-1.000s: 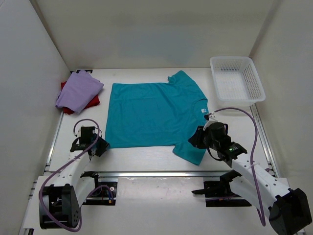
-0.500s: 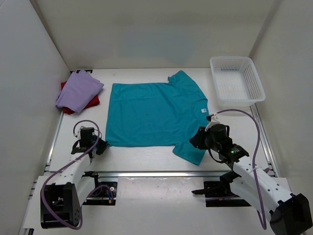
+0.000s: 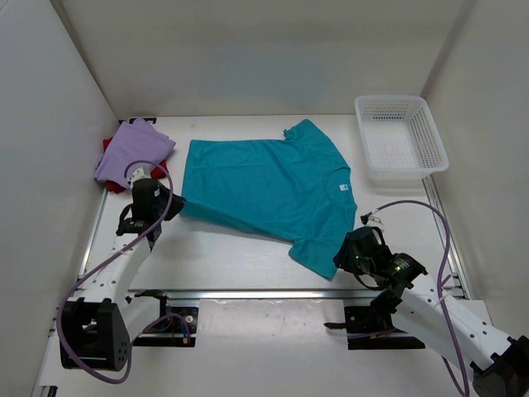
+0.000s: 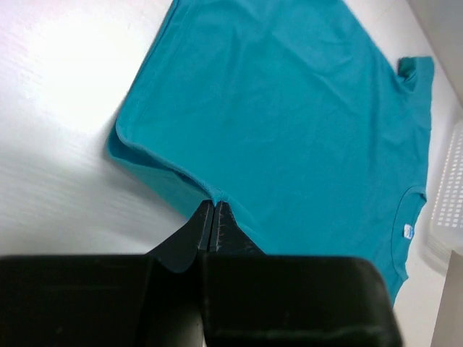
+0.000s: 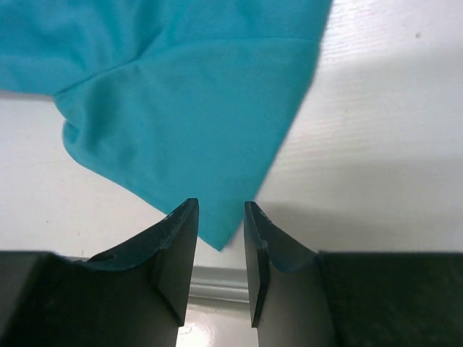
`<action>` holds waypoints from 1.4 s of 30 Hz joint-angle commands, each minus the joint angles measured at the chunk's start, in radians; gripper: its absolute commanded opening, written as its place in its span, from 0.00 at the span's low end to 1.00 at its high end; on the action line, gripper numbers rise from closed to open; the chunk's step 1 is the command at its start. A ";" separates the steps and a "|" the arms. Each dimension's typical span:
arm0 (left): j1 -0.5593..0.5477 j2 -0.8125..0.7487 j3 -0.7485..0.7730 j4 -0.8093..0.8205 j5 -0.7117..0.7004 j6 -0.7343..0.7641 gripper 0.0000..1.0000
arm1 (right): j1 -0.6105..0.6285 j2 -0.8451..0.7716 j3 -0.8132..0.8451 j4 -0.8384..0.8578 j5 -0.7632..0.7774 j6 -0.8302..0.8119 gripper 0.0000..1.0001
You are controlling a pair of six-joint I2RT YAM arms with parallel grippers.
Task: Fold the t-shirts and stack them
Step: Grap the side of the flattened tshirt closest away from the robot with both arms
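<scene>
The teal t-shirt [image 3: 264, 190] lies spread across the middle of the table. My left gripper [image 3: 165, 208] is shut on its near-left hem corner, pulled up and back so that edge runs slantwise. In the left wrist view the fingers of that gripper [image 4: 215, 207] pinch the teal hem, with the rest of the shirt [image 4: 289, 108] beyond. My right gripper [image 3: 345, 256] stands open beside the near sleeve. In the right wrist view the sleeve's [image 5: 195, 130] pointed tip lies between that gripper's [image 5: 221, 217] parted fingers, ungripped. The lavender t-shirt [image 3: 132, 150] lies folded on the dark red t-shirt [image 3: 159, 172] at the back left.
A white mesh basket [image 3: 401, 136] stands at the back right; its wall shows at the left wrist view's right edge [image 4: 446, 217]. A metal rail [image 3: 264, 292] runs along the table's near edge, just in front of the right gripper. White walls close in three sides.
My left gripper shut on the teal shirt's near-left corner and carried it back, lifting that hem. My right gripper drew toward the near edge and opened wider.
</scene>
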 commanded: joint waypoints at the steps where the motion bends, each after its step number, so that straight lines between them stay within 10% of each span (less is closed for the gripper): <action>1: 0.025 0.003 0.021 0.042 0.001 0.044 0.00 | 0.059 0.045 0.084 -0.112 0.087 0.091 0.30; 8: -0.011 -0.069 -0.094 0.099 0.091 0.009 0.00 | 0.163 0.206 0.189 -0.274 0.134 0.175 0.35; 29: -0.076 0.009 -0.196 0.220 0.154 -0.017 0.00 | -0.017 0.179 -0.066 0.083 -0.221 0.138 0.33; 42: -0.061 0.012 -0.190 0.206 0.147 -0.003 0.00 | -0.119 0.156 -0.020 0.109 -0.219 0.059 0.00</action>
